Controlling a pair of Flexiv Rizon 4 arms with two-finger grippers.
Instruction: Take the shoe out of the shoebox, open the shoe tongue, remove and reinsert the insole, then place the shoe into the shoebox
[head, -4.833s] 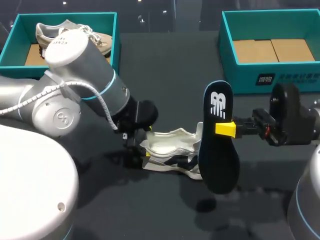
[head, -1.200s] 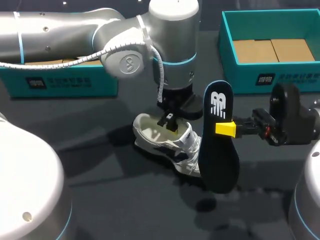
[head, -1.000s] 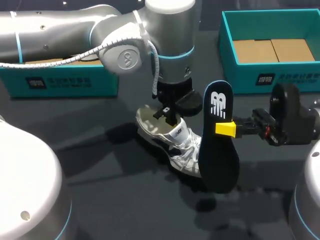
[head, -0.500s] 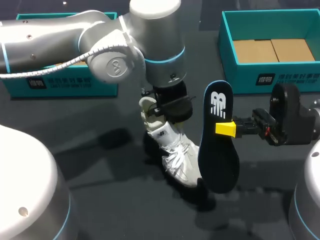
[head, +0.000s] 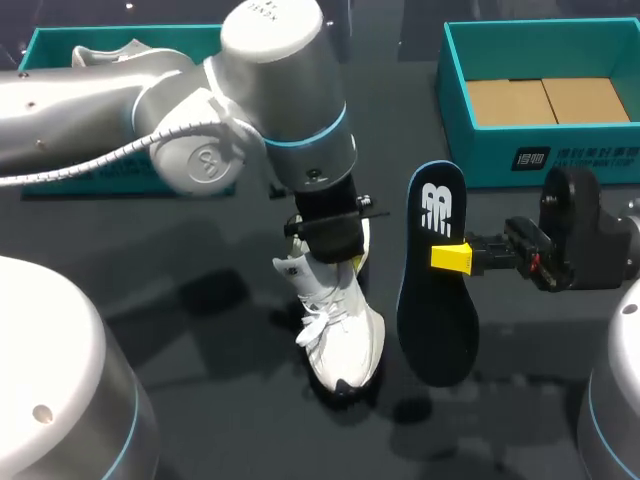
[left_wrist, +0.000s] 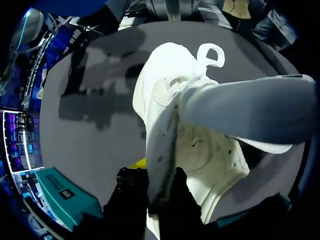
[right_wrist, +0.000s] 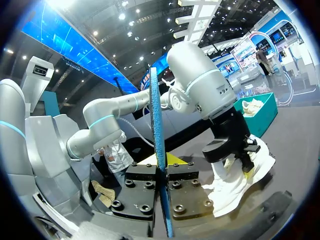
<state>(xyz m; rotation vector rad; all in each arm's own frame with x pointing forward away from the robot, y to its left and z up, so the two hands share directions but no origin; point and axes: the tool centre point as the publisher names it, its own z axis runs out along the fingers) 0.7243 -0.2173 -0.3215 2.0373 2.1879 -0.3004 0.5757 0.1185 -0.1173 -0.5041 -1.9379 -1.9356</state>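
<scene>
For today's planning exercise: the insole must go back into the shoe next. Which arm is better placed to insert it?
Right, probably: the right gripper clamps the insole upright beside the shoe, while the left gripper is occupied gripping the shoe's collar.

Left gripper (head: 332, 238) has swung the shoe (head: 341, 335) toe-down

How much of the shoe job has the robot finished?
Done: the shoe is out of its box and the insole is pulled out. In hand: the left gripper pinches the shoe's side wall, holding it toe-down, while the right gripper grips the insole beside it. Left: slide the insole back in, then put the shoe into the shoebox.
</scene>
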